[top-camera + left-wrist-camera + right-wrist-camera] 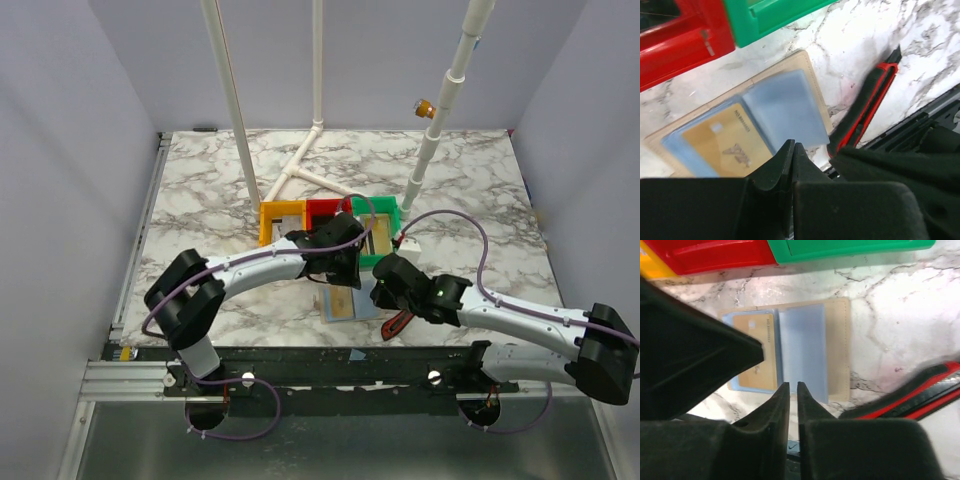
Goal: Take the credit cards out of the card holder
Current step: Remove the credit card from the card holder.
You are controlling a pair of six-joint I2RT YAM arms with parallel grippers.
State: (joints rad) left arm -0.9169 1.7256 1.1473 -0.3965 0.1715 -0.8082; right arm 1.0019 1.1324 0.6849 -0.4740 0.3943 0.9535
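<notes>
The card holder [345, 305] lies open on the marble table, tan with blue-grey pockets. A yellowish-gold credit card [722, 142] sits in its left pocket and also shows in the right wrist view [757, 352]. A blue-grey flap [785, 107] stands up from the middle, seen too in the right wrist view [802, 350]. My left gripper [792, 145] is shut and empty, hovering above the holder's near edge. My right gripper [790, 385] has its jaws almost together with a thin empty slit, just short of the flap's near edge. Both grippers [335, 262] [385, 285] hang close together over the holder.
Yellow [280, 222], red [322, 208] and green [385, 212] bins stand just behind the holder. A red-and-black elongated tool [398, 323] lies to its right, also in the left wrist view [867, 107] and right wrist view [920, 395]. White poles rise at the back.
</notes>
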